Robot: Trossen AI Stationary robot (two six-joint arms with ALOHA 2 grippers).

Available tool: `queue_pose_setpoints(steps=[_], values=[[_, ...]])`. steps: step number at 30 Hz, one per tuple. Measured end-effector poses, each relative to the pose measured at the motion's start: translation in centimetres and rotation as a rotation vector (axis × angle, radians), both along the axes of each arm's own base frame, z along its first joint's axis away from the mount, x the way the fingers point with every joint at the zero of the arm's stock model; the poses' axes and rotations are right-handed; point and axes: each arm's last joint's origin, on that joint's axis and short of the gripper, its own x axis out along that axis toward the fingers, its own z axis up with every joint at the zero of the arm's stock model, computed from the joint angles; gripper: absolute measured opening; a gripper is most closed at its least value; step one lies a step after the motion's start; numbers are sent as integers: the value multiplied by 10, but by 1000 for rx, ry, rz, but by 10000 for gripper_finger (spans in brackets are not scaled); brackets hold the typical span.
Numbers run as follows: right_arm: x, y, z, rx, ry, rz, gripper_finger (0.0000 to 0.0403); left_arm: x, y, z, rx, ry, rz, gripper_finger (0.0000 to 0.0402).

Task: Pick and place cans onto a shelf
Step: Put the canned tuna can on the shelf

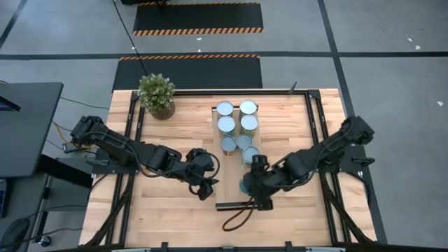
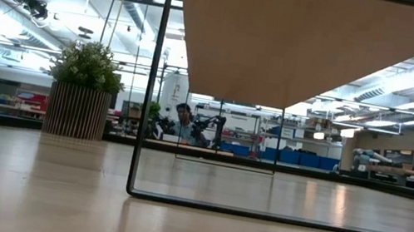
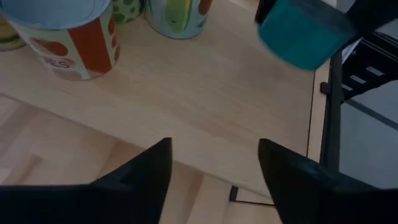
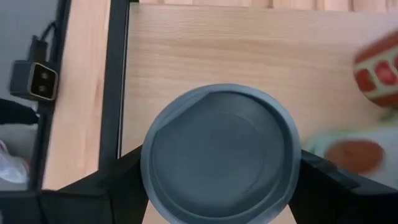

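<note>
Right hand [image 4: 221, 186] is clamped on 1 can [image 4: 219, 153], a finger pressed to each side. High view: it hangs over the near half of the shelf [image 1: 225, 192], close to the 7 cans [image 1: 236, 126] already standing in 2 rows on the far half. Left hand [image 3: 214, 180] empty, fingers spread apart, at the shelf's left edge, above the worktop [image 1: 161, 217]. Its wrist view shows the teal can held by the other arm [image 3: 305, 34] and 4 shelved cans. Potted plant [image 1: 157, 94] sits at the far left corner of the worktop. Low view: the shelf's underside, plant, a person and the lab behind visible.
</note>
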Motion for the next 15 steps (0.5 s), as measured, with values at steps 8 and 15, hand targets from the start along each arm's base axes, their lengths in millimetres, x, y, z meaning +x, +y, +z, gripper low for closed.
queue_pose_setpoints(steps=[8, 15], values=[[23, 10, -24, -29, 44, 65, 328, -2, -8, 0, -83, 28, -93, 298], [30, 6, -26, -58, 27, 105, 359, -6, -18, 0, -75, 28, -125, 294]])
